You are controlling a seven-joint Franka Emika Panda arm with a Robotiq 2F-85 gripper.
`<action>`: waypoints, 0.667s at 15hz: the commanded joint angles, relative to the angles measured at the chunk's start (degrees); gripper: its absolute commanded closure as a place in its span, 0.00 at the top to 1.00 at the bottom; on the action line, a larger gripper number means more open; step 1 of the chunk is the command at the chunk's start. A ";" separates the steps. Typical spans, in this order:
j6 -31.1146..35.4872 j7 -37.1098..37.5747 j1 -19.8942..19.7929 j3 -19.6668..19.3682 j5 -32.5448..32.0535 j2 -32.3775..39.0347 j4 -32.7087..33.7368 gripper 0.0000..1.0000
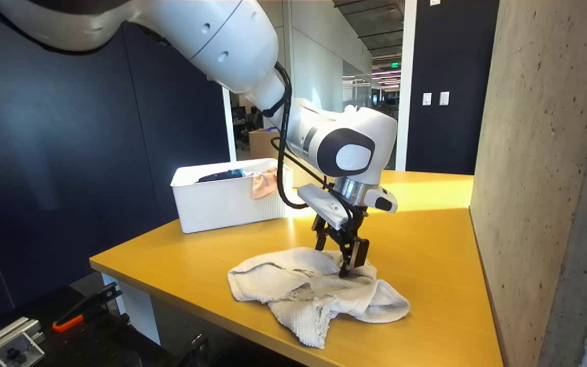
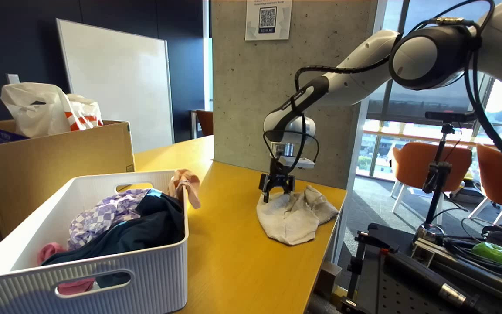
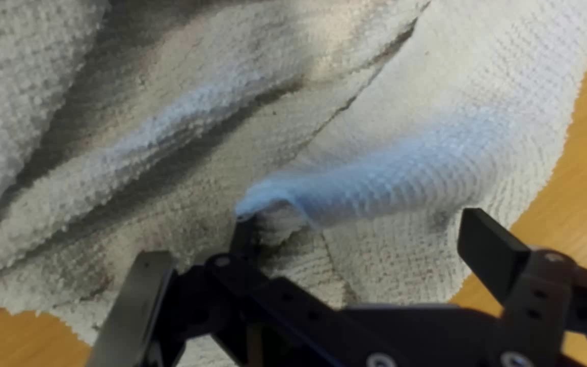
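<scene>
A crumpled off-white towel [image 1: 293, 285] lies on the yellow table, and it also shows in an exterior view [image 2: 286, 220]. My gripper [image 1: 335, 257] points down over the towel with its fingers apart; it also shows in an exterior view [image 2: 277, 192]. In the wrist view the open gripper [image 3: 357, 224] has towel [image 3: 400, 178] below and between its fingers. The tip of the left finger there meets a raised fold of the towel; whether it presses on it or is tucked under it I cannot tell. The right finger stands apart, near the towel's edge.
A white bin [image 2: 164, 266] holding several clothes stands on the table [image 1: 426, 244]. A peach cloth [image 2: 185, 185] hangs over its rim. A cardboard box [image 2: 59, 161] with white bags is beside it. A concrete pillar [image 1: 543, 168] borders the table.
</scene>
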 commanded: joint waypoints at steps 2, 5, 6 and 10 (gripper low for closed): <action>6.70 0.29 0.29 0.76 -1.02 -6.84 -8.88 1.00; 8.19 0.79 0.70 0.92 -1.00 -9.36 -12.27 1.00; 8.39 1.06 0.98 0.88 -1.01 -10.21 -13.65 1.00; 10.41 1.31 1.60 0.76 -0.73 -13.24 -18.66 1.00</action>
